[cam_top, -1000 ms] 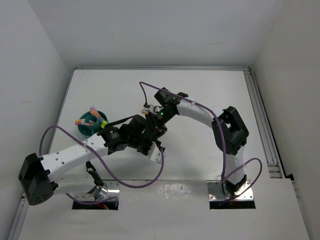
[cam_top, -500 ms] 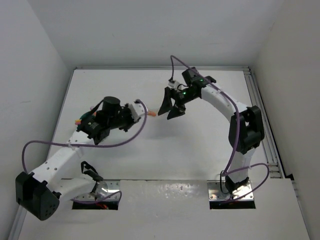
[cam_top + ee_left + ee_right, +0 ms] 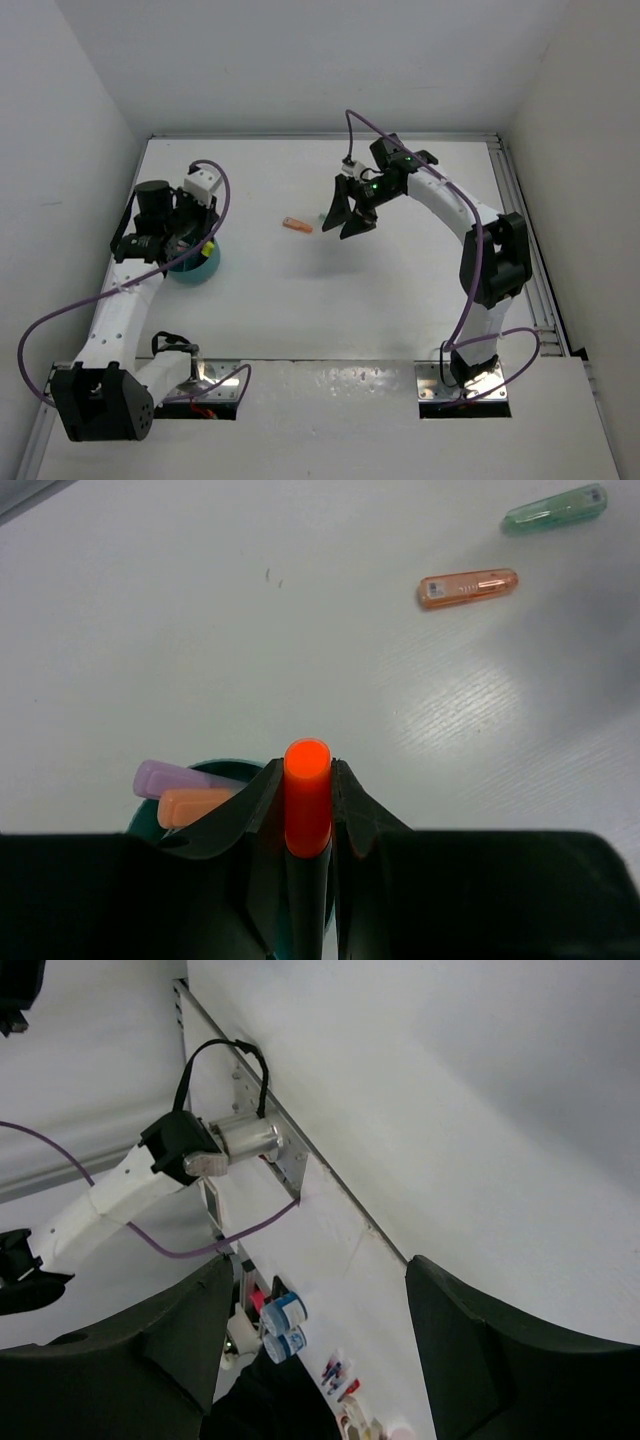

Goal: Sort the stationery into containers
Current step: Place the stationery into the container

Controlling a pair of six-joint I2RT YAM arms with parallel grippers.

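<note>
My left gripper (image 3: 307, 772) is shut on a black marker with an orange cap (image 3: 307, 800), held just above the teal bowl (image 3: 222, 767). A purple pen (image 3: 168, 777) and an orange pen (image 3: 195, 804) lie in the bowl. In the top view the left gripper (image 3: 192, 243) hangs over the bowl (image 3: 202, 268) at the table's left. An orange pen (image 3: 296, 225) (image 3: 468, 587) and a mint green pen (image 3: 555, 508) lie on the table. My right gripper (image 3: 346, 217) (image 3: 320, 1330) hovers open and empty just right of them.
White walls close the table in at the left, back and right. A metal rail (image 3: 525, 240) runs along the right edge. The left arm's purple cable (image 3: 222, 195) loops above the bowl.
The two grippers were together at mid-table. The right one opened and drew back right; the left arm swung left with the marker to above the bowl.
</note>
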